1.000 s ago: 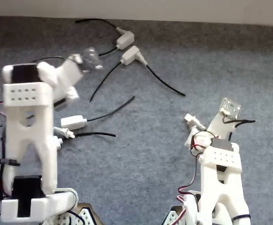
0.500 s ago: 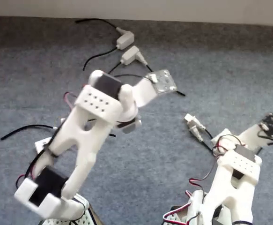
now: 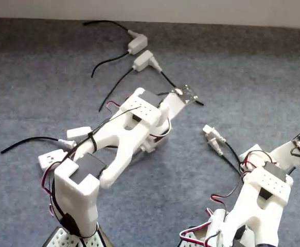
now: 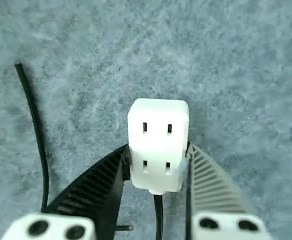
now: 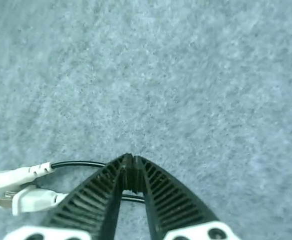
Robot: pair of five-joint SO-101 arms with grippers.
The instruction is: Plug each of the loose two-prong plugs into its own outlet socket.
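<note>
The white plastic left arm [image 3: 121, 135] stretches out low and slantwise. Its left gripper [image 4: 158, 150] has black ribbed fingers [image 4: 103, 180] pressed against both sides of a white four-slot outlet socket [image 4: 158, 135], which juts out beyond the fingertips. The white plastic right arm [image 3: 260, 193] leans outward, and the right gripper [image 5: 131, 161] has its black ribbed fingers [image 5: 158, 192] closed tip to tip.

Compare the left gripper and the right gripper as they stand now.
The left gripper is shut on a white outlet socket, fingers spread either side of it; the right gripper has its fingers pressed together, no plug or socket between them. The right gripper sits beside two loose plugs, their cord crossing behind its fingers; the left gripper has a stray black cord off to one side. Both point down at grey carpet.
</note>
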